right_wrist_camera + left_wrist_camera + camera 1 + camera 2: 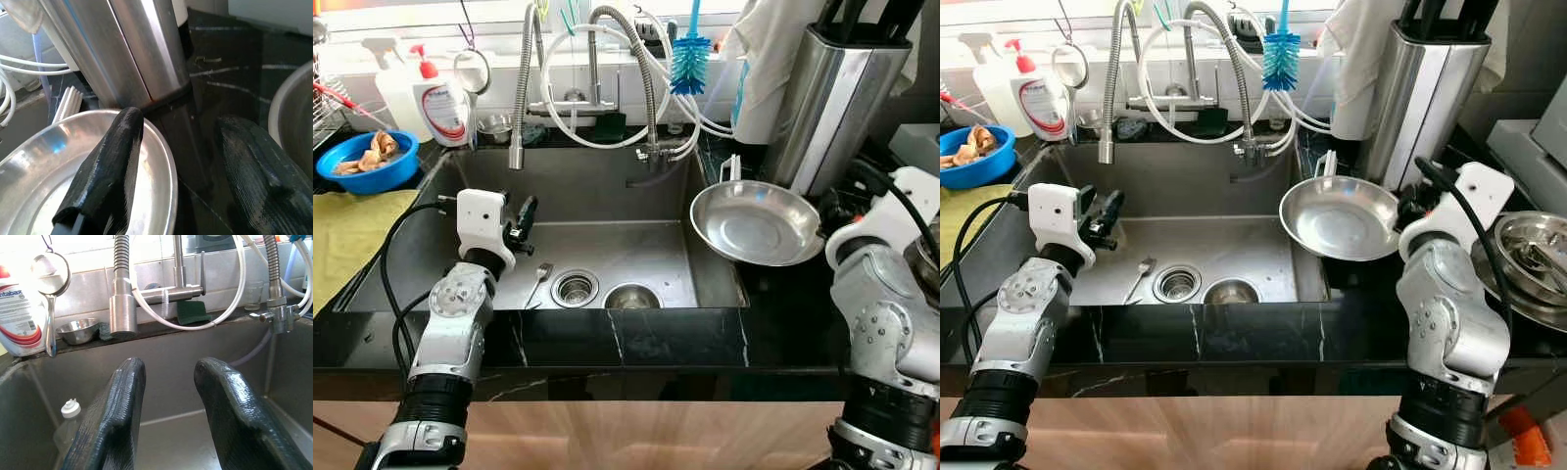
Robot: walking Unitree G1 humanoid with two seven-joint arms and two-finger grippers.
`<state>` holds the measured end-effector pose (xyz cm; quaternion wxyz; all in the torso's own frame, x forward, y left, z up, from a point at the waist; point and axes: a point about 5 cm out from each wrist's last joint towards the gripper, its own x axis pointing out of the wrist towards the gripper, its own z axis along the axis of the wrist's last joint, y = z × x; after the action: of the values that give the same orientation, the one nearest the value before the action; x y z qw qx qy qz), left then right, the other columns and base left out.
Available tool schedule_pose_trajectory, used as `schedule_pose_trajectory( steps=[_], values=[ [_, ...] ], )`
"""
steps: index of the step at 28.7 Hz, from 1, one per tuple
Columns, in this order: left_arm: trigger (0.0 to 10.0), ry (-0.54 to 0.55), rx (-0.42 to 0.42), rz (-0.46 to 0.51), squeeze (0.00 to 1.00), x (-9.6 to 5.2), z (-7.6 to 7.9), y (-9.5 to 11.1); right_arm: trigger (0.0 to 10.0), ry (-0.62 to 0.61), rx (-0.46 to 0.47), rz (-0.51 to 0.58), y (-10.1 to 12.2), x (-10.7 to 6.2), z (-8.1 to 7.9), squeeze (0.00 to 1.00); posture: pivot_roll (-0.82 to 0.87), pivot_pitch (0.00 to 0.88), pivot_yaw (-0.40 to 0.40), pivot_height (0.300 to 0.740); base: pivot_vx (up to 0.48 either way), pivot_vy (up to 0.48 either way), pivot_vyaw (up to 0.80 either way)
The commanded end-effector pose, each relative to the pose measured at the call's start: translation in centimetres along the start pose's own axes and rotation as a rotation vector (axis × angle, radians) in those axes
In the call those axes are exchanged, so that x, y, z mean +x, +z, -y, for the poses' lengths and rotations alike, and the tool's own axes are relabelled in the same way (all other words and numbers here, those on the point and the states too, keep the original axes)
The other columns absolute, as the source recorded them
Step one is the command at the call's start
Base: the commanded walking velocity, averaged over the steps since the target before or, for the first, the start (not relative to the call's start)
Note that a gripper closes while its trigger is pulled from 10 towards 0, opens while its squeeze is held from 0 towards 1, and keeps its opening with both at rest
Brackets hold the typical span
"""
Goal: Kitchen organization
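Note:
A shiny steel plate [754,223] sits tilted at the right edge of the sink [607,196], overhanging the basin. My right gripper [181,161] is open at the plate's right rim, with one finger [110,166] over the plate's inside and the other [259,166] outside above the black counter. My left gripper [524,220] hangs open and empty over the left part of the basin, pointing at the back wall. On the sink floor lie a fork [538,279] and a small steel bowl [631,296] beside the drain [575,288].
A tall steel knife holder [837,98] stands just behind the plate. A large steel bowl [1533,259] sits on the counter at the far right. A blue bowl [370,162], soap bottle [445,103] and yellow cloth [342,235] are on the left. Faucet hoses [597,88] hang over the sink.

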<state>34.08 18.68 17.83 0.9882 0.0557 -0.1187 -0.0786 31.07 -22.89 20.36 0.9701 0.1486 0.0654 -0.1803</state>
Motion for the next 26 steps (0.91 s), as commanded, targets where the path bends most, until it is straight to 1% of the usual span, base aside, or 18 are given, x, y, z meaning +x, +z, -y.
schedule_pose_trajectory(
  steps=[1,6,12,19,26],
  values=[
    [10.0,-0.004,0.007,-0.011,0.0,-0.1,-0.11,-0.15,10.0,0.004,0.008,-0.001,0.14,-0.31,-0.07,0.0,-0.07,0.0,0.018,0.74,0.0,0.0,0.0],
    [10.0,-0.008,0.006,-0.009,0.0,-0.12,-0.02,-0.15,10.0,0.011,0.01,-0.019,-0.21,-0.36,0.0,0.0,-0.07,0.0,0.017,0.74,0.0,0.0,0.0],
    [10.0,-0.01,0.005,-0.005,0.0,-0.07,0.03,-0.07,10.0,0.035,0.006,-0.022,-0.07,-0.27,-0.22,0.0,-0.07,0.0,0.016,0.74,0.0,0.0,0.0],
    [10.0,-0.016,0.006,-0.007,0.0,-0.16,0.11,-0.1,10.0,-0.003,0.008,-0.029,-0.23,-0.13,0.13,0.0,-0.07,0.0,0.015,0.74,0.0,0.0,0.0],
    [10.0,-0.007,0.007,-0.009,0.0,-0.49,0.04,-0.21,10.0,0.009,0.008,-0.045,-0.58,0.02,0.05,0.0,-0.06,0.0,0.009,0.74,0.0,0.0,0.0]
  ],
)
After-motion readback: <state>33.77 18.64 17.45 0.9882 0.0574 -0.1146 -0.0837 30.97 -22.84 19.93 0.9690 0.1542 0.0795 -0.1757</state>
